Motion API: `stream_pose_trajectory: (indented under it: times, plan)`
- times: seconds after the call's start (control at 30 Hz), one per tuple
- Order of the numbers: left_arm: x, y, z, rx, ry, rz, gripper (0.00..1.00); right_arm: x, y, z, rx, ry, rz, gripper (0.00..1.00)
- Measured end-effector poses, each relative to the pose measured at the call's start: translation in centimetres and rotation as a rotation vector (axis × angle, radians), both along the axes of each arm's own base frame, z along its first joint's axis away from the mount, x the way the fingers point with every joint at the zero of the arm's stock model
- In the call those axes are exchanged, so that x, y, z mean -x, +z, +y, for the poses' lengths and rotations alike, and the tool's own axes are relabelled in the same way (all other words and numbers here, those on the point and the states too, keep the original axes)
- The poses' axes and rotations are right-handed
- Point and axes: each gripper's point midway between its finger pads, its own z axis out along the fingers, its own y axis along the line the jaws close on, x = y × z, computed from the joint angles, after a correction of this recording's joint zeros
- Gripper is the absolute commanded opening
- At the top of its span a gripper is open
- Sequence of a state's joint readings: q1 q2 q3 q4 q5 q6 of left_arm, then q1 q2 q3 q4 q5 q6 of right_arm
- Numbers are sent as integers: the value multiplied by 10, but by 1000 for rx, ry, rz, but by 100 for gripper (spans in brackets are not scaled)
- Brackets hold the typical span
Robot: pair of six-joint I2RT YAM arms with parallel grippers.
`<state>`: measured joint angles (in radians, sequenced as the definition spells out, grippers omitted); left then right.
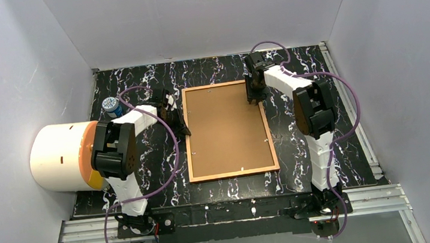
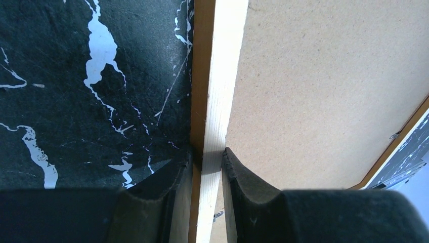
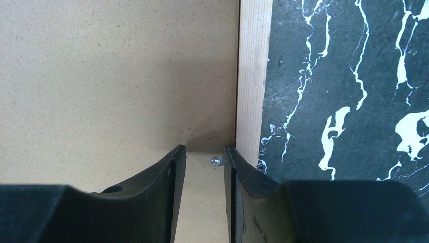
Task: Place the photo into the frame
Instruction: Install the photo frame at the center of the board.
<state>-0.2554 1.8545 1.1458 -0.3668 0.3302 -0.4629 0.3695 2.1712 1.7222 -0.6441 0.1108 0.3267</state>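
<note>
The frame (image 1: 234, 173) lies face down on the black marbled table, with the plain brown backing board (image 1: 225, 129) inside it. The photo is not in view. My left gripper (image 1: 184, 128) is shut on the frame's left rail (image 2: 215, 91); its fingertips (image 2: 238, 172) press on either side of the rail. My right gripper (image 1: 254, 98) hovers over the backing board (image 3: 116, 76) beside the right rail (image 3: 253, 76), jaws a little apart. A small metal tab (image 3: 216, 161) lies between the fingers, close to the right one and not gripped.
A white cylinder with an orange end (image 1: 59, 157) lies at the table's left edge. A blue and white can (image 1: 111, 106) stands behind the left arm. White walls close in the table on three sides. A metal rail (image 1: 234, 213) runs along the near edge.
</note>
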Motion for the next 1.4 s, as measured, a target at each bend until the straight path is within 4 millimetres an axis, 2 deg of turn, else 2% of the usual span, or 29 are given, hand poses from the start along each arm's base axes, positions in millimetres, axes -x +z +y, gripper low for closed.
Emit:
stream_pose_trajectory:
  times: [0.13,0.23,0.43,0.53,0.67,0.73,0.8,0.97,1.07,1.17,1.3,1.4]
  plan:
    - [0,0,0,1,1,8,12,2,1,1,-8,15,-3,43]
    - [0,0,0,1,1,9,17,6,1,1,-18,18,6,46]
    - [-2,3,0,-10,-6,21,39,4,7,5,-49,-21,12,52]
    - [-15,10,1,-14,-2,-9,45,-6,18,7,-75,-49,-15,52]
    - [-41,29,3,-13,14,-87,47,-21,39,14,-133,-56,-59,52]
    - [-45,31,4,-16,20,-101,50,-21,42,18,-159,-51,-58,52]
    - [-45,30,8,-27,28,-97,55,-17,41,22,-181,-44,-42,52]
    - [-50,31,15,-52,50,-97,62,11,22,28,-237,-29,48,52]
    - [-71,37,15,-52,67,-129,63,18,22,41,-314,-31,83,52]
    - [-98,40,15,-36,98,-170,63,11,33,63,-421,-41,69,52]
    - [-117,28,14,-24,134,-168,53,-2,43,89,-541,-74,42,51]
    - [-123,13,14,-21,150,-145,46,-8,37,110,-602,-96,43,51]
